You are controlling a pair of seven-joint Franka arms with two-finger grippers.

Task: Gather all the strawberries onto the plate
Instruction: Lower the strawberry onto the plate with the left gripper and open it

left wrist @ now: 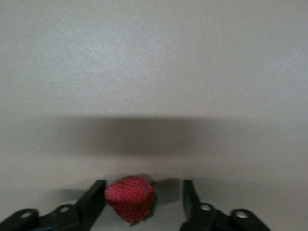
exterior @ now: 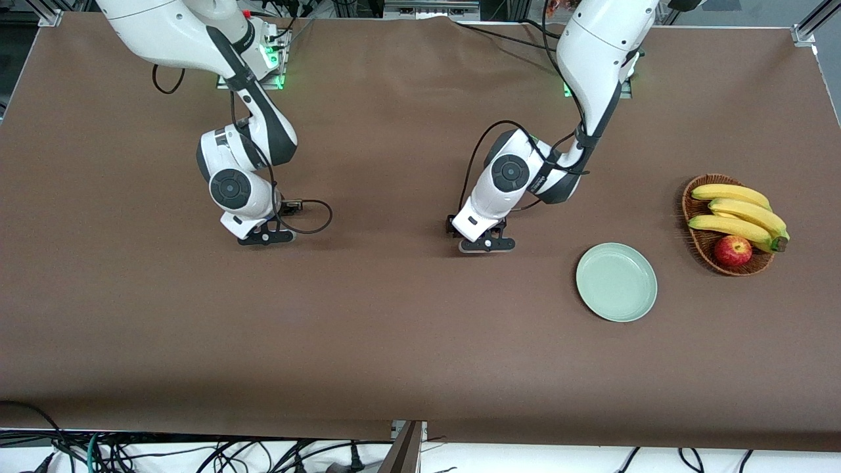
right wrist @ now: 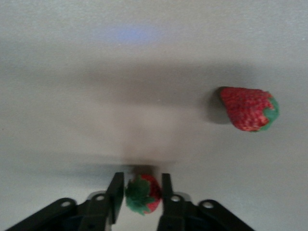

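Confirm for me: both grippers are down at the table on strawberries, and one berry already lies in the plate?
Not quite. The plate holds nothing yet, as the front view shows. The rest stands: the right gripper is closing on a strawberry, and the left gripper straddles another berry.

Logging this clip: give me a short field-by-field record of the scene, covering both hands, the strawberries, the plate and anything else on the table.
left hand: down at the table mid-way along it, fingers either side of a strawberry, a gap still showing on one side
right hand: low at the right arm's end, fingers closing on a second strawberry
third strawberry: loose on the cloth beside the right hand
plate: holds nothing, toward the left arm's end
basket: bananas and an apple, beside the plate
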